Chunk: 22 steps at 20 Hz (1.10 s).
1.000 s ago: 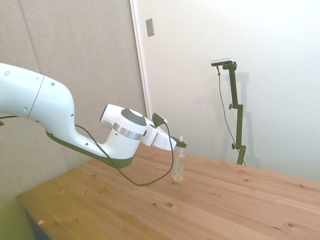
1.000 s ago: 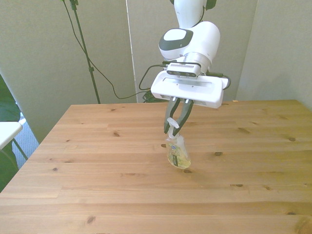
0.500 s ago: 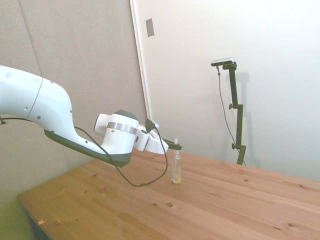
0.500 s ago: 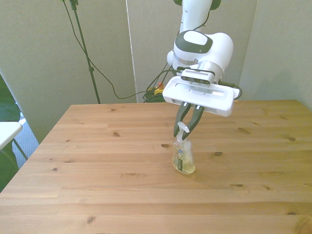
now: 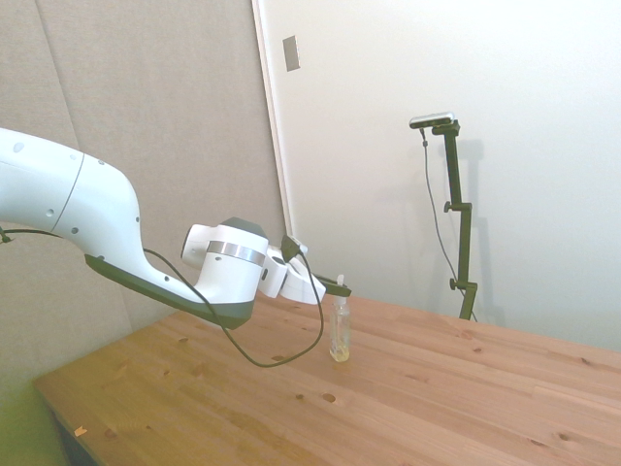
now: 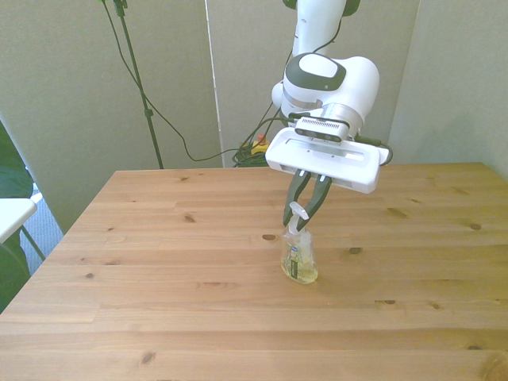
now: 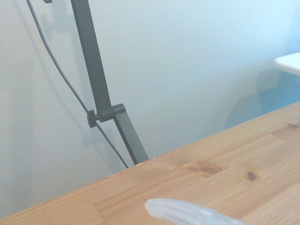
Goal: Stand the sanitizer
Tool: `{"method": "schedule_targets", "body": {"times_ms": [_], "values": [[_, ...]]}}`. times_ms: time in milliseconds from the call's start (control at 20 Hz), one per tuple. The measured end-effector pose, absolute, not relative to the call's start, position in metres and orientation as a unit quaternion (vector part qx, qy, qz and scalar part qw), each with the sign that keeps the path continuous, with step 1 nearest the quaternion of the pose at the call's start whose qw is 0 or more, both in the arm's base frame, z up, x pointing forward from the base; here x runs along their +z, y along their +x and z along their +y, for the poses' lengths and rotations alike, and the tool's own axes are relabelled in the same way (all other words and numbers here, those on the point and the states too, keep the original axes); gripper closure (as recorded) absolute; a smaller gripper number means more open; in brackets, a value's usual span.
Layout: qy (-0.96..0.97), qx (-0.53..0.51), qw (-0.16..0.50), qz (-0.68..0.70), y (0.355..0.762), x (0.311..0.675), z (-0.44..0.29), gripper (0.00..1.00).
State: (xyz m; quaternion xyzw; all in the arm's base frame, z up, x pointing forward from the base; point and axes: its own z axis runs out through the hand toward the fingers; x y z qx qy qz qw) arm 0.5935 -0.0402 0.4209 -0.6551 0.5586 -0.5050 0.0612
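Note:
The sanitizer (image 6: 299, 259), a small clear bottle with pale yellowish liquid, a white label and a white pump top, stands upright with its base on the wooden table (image 6: 159, 270) near the middle. My gripper (image 6: 300, 214) reaches it at a shallow downward slant, its dark fingers shut around the pump top. The side view has the same bottle (image 5: 340, 331) upright under the gripper (image 5: 340, 287). A blurred clear part of the sanitizer (image 7: 187, 213) shows close up in the wrist view, over the table (image 7: 225, 168).
A white surface (image 6: 11, 214) sits beside the table at the front view's left. Cables (image 6: 254, 147) lie on the floor behind the far edge. Bare wood surrounds the bottle on all sides.
A second ago the bottle leaned in my grip; it now stands upright, shifted toward the front view's right. Over the last half second almost nothing moved.

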Motion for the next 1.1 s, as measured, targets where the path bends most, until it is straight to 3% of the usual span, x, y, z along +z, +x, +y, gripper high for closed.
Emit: {"method": "schedule_targets", "body": {"times_ms": [800,1100], "values": [[-0.661,-0.493,0.062,0.562,0.585,0.412,-0.038,0.00],[-0.685,-0.459,0.067,0.562,0.567,0.388,-0.036,0.00]]}}
